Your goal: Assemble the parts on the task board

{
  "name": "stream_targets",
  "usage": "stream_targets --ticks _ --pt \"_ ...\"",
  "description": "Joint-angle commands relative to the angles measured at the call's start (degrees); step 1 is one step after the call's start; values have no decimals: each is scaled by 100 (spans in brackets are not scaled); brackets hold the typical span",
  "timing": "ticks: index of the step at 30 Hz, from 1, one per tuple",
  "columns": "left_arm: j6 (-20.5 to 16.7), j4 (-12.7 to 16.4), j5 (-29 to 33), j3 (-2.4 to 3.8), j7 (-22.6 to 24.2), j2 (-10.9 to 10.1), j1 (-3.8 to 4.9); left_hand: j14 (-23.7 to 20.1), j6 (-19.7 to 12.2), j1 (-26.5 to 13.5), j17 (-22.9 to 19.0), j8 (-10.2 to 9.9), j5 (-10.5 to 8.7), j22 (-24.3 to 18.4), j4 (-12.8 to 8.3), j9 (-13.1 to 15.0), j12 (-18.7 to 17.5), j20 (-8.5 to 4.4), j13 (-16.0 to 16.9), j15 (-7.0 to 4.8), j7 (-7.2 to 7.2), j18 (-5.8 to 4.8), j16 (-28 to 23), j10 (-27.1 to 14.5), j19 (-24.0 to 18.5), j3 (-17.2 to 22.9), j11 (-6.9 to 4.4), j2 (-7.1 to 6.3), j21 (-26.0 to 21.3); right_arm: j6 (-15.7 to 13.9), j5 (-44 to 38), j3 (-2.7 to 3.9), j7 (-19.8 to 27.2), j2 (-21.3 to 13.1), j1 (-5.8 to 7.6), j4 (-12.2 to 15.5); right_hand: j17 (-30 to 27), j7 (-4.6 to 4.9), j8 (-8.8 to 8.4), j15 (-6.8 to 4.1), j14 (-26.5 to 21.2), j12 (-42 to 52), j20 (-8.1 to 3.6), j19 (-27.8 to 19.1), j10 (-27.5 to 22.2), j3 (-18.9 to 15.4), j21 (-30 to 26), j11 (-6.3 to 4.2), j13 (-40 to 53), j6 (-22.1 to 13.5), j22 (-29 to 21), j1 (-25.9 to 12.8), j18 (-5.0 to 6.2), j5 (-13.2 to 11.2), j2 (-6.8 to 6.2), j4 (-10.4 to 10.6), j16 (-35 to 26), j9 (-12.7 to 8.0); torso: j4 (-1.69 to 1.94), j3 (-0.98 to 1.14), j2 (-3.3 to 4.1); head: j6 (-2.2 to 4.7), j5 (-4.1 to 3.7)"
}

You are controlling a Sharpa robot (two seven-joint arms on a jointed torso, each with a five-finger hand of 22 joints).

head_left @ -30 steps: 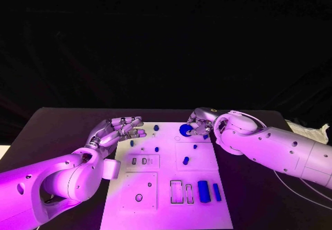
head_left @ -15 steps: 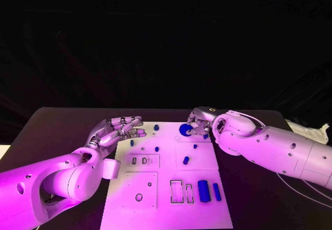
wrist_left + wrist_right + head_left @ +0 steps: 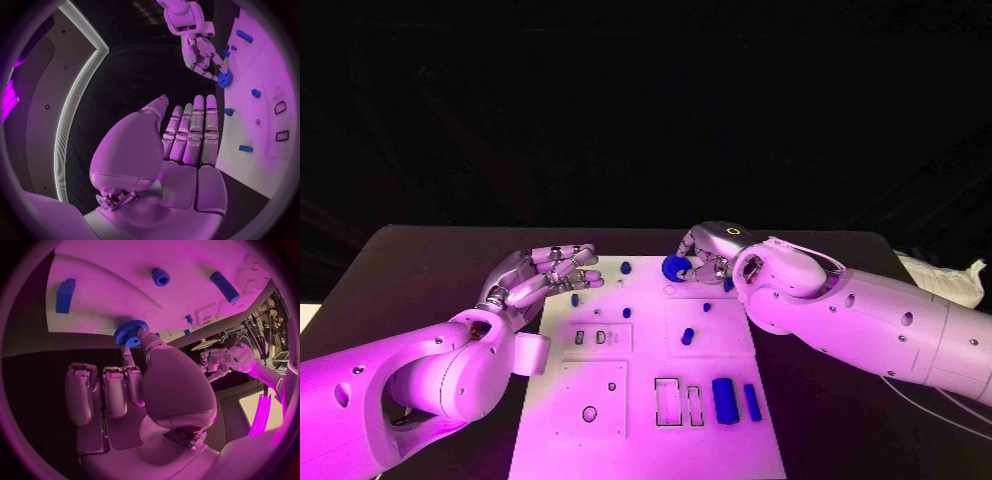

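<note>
Task board (image 3: 646, 400) is the landmark: white plate lying flat on the black bench (image 3: 430, 260), its near edge toward the robot and bare bench open on both long sides. Near end of the board: two empty rectangular slots, and just right of them a thick blue cylinder (image 3: 724, 398) with a thinner blue bar (image 3: 751, 400) lying beside it. Mid board: a small blue peg (image 3: 687, 337). Left hand (image 3: 545, 275) sits over the board's far left edge, fingers (image 3: 197, 125) straight and side by side, grasping nothing, released. Right hand (image 3: 704, 262) is at the board's far right corner, grasping a blue gear (image 3: 676, 268) between fingertips; the gear is round with a toothed rim (image 3: 130, 332) and sits at the far edge, whether it touches the board I cannot tell. Beyond the far edge the bench is open.
</note>
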Motion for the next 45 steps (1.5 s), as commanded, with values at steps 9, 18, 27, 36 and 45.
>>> stream_targets --ticks 9,18,27,36,45 --pt "122 -15 1 4 15 14 7 -8 -1 31 9 -45 -27 -10 -52 -7 -30 -12 -7 9 46 63 -41 6 43 9 40 -22 -16 -231 -181 5 -182 179 19 406 848 -84 58 -41 466 23 -37 186 292 40 22 -37 1048 108 335 -62 -67 52 31 11 40 129 19 -2 8 14 85" --pt "135 -93 1 3 12 73 6 -8 -3 32 10 -47 -27 -10 -55 -7 -31 -12 -7 9 47 63 -42 4 44 11 41 -22 -16 -123 -154 -19 -193 623 21 221 858 -84 49 -43 468 15 -39 187 287 56 23 -38 1042 98 337 -67 -67 32 32 8 45 133 3 -2 8 7 112" --pt "133 -128 1 3 23 103 5 -8 -3 32 10 -47 -27 -10 -55 -7 -31 -12 -7 9 47 63 -42 4 44 11 41 -22 -16 24 -148 -97 -193 987 18 -86 862 -74 29 -40 468 1 -39 185 279 72 22 -32 1031 72 336 -91 -67 17 26 12 47 137 5 2 9 -12 130" --pt "140 -145 1 3 39 125 5 -7 -5 37 13 -53 -27 -12 -66 -7 -34 -12 -7 10 49 62 -48 1 46 18 43 -19 -16 163 -131 -173 -171 1182 -5 -244 873 -66 15 -36 470 -10 -37 183 273 78 20 -25 1024 53 332 -113 -67 10 15 16 52 141 -4 6 7 -21 145" --pt "138 -139 1 4 44 125 5 -8 -6 39 14 -53 -27 -12 -69 -7 -34 -12 -7 10 49 62 -50 1 46 20 43 -19 -16 139 -131 -203 -175 1233 -11 -320 878 3 -106 6 468 -85 -10 173 224 102 11 31 967 -113 319 -203 -65 -52 -38 33 54 133 -8 3 9 -33 159"
